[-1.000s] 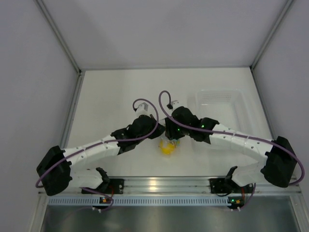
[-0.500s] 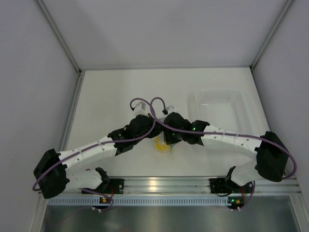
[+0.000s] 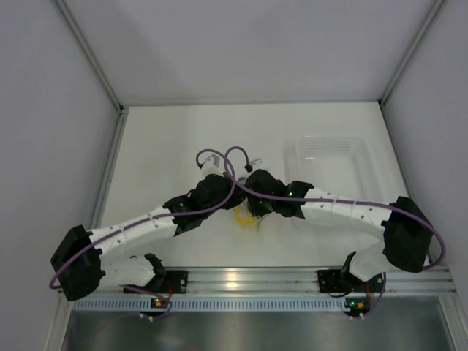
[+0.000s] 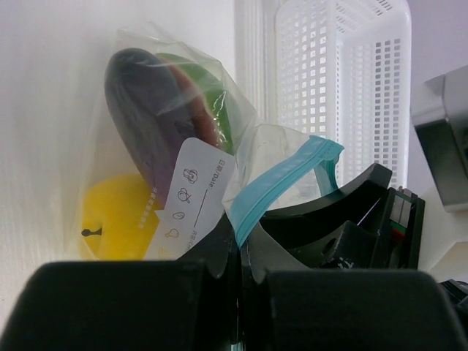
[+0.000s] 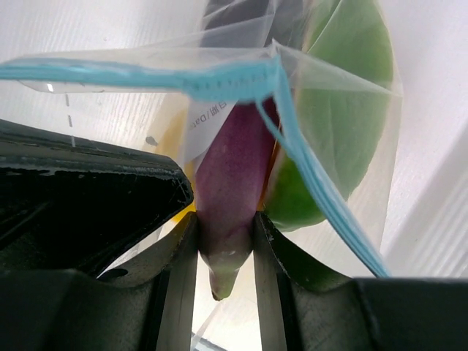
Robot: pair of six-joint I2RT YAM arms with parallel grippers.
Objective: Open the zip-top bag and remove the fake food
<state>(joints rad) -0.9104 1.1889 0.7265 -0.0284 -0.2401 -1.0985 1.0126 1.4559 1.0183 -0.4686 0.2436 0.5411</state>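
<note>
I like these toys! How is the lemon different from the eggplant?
The lemon is yellow; the eggplant is purple. The lemon is round; the eggplant is long and slim. The right gripper pinches the eggplant, not the lemon. Both sit in the bag.

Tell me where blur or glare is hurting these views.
Left wrist: the left gripper is a dark near blur, the zip-top bag beyond it sharp with light glare streaks. Right wrist: the purple piece in the right gripper is sharp, the green piece behind soft. Top external: even light, arms hide most of the bag, glare on the front rail.
</note>
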